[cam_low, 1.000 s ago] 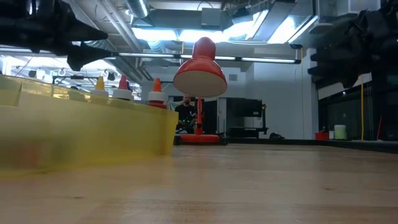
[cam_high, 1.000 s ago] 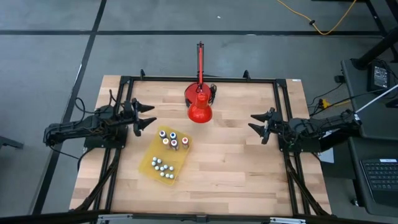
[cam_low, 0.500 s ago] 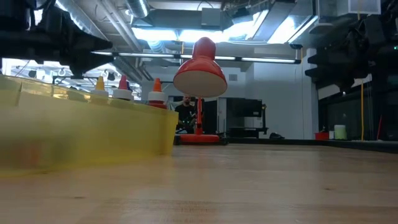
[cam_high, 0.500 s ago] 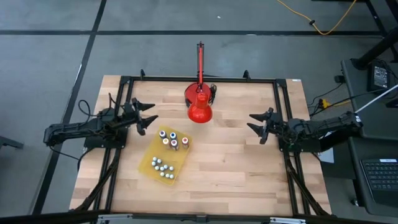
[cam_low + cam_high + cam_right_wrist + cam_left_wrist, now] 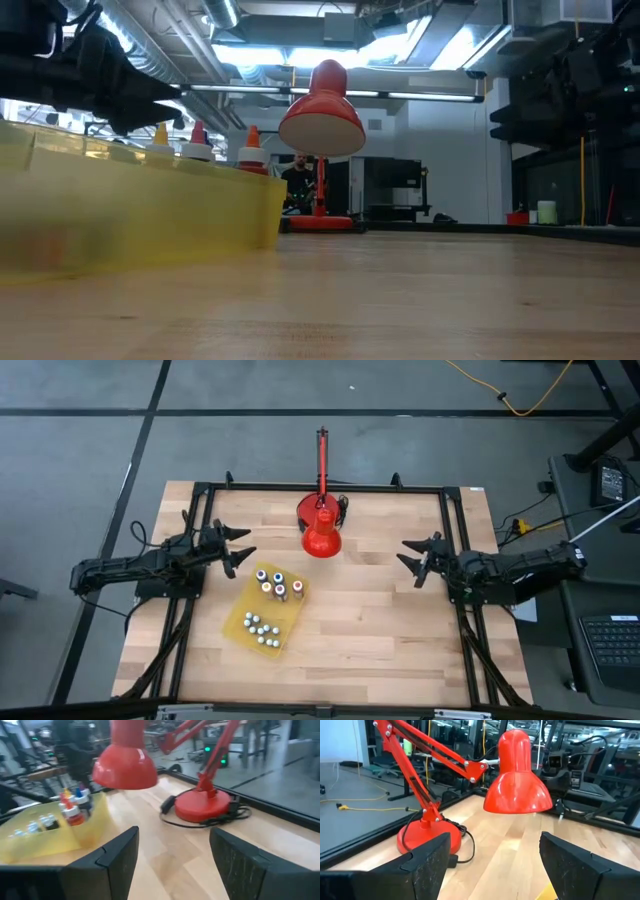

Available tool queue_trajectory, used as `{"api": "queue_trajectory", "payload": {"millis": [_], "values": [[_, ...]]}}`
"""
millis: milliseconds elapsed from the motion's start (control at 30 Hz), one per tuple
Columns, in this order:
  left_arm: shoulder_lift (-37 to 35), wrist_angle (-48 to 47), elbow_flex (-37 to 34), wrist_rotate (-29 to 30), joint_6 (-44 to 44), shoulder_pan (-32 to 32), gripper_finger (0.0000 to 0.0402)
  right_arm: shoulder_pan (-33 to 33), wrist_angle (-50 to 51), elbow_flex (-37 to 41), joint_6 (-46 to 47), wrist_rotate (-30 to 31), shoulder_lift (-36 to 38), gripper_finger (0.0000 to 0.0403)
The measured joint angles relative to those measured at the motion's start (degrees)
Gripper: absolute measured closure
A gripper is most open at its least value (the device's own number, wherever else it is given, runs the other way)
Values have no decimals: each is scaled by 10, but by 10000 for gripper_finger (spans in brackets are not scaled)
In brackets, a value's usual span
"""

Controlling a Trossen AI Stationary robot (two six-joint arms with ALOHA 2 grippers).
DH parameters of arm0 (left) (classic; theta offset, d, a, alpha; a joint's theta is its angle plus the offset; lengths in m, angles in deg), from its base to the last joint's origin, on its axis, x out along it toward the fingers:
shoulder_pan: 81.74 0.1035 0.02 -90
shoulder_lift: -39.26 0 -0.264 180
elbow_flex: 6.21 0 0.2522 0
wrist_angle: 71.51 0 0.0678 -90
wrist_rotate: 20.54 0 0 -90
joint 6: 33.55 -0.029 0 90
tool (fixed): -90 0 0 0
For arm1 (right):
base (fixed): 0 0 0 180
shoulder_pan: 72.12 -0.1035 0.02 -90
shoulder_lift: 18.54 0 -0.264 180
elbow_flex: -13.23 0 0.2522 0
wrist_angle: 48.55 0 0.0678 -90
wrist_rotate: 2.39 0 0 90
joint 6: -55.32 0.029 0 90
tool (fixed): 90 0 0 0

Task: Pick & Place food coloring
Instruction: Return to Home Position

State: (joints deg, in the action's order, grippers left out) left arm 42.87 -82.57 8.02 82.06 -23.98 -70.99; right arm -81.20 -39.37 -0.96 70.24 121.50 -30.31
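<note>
Judged nearly done: food coloring (image 5: pixel 280 591) standing inside the yellow bin (image 5: pixel 236 606), near and just ahead of the left tool (image 5: pixel 245 545), well apart from the right tool (image 5: pixel 405 554), both spread wide and empty over the bench (image 5: pixel 380 630), only homing remaining.

Light wood-plank table (image 5: pixel 380 630), black rail frame (image 5: pixel 400 487) around its edges. Directly on it:
- yellow bin (image 5: pixel 288 615) at 8 o'clock from centre, skewed to the table edges
- red desk lamp (image 5: pixel 321 541) at 12 o'clock, round base (image 5: pixel 422 836) near the far edge, black cord (image 5: pixel 471 845) looped beside the base
</note>
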Motion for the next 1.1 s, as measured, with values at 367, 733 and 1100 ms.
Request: {"api": "queue_trajectory", "payload": {"millis": [367, 733, 1100], "values": [[1, 0, 0, -2, 11, 0, 107, 18, 0, 0, 71, 5, -66, 159], [1, 0, 0, -2, 17, 0, 107, 18, 0, 0, 72, 5, -74, 159], [1, 0, 0, -2, 17, 0, 107, 18, -1, 0, 72, 5, -74, 159]]}}
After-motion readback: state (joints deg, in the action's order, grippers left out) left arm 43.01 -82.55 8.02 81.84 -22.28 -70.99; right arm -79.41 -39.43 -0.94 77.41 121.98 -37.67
